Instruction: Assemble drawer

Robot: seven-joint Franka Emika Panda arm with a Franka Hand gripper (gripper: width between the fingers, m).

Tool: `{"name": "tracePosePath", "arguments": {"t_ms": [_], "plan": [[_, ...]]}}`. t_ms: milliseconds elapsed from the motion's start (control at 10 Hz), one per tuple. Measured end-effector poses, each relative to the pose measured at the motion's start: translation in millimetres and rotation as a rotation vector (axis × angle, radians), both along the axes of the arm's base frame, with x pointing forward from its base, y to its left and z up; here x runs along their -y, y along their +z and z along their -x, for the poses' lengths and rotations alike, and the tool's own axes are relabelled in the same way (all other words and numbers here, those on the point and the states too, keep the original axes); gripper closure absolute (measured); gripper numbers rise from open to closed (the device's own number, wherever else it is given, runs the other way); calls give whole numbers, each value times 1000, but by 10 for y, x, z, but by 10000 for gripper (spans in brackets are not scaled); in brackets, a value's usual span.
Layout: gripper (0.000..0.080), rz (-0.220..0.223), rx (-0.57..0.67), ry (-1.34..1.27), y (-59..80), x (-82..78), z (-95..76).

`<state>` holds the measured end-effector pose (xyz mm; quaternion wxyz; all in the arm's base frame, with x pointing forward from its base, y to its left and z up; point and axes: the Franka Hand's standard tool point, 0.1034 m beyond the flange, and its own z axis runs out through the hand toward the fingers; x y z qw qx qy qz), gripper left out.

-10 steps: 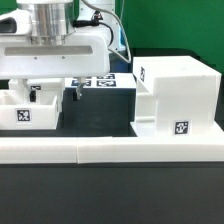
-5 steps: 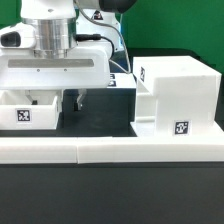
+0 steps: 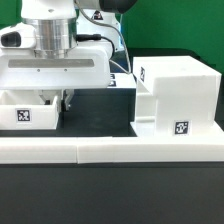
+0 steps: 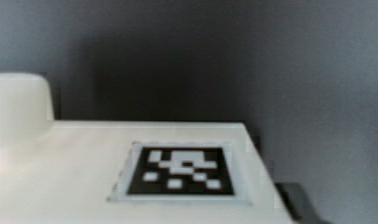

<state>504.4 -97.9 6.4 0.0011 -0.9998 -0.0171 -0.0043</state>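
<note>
A small white drawer box (image 3: 25,110) with a marker tag sits at the exterior view's left. My gripper (image 3: 52,98) hangs low over its right end, jaws closing. One dark finger (image 3: 68,100) stands just outside the box's right wall; the other finger is inside the box. In the wrist view a white panel with a black tag (image 4: 177,170) fills the lower part. A dark finger (image 4: 296,192) stands just off the panel's edge with a small gap. The large white drawer housing (image 3: 175,95) stands at the exterior view's right.
A long white ledge (image 3: 110,150) runs across the front of the black table (image 3: 100,118). The arm's wide white hand body (image 3: 55,72) hides what lies behind it. A rounded white part (image 4: 17,100) shows in the wrist view beyond the panel.
The hand has come down over the small box. The outer finger has moved towards the exterior view's left, closer to the box's right wall. The tags behind are now covered.
</note>
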Motion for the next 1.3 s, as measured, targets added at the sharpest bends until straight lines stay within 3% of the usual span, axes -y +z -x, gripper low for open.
{"name": "tracePosePath", "arguments": {"t_ms": [100,700,800,1100,1300], "plan": [[758,0,0,0,0,0,0],[758,0,0,0,0,0,0],[758,0,-4,14,8,-30,-9],[758,-6,-13,90,121,-336,-69],[758,-6,-15,100,118,-371,-55]]}}
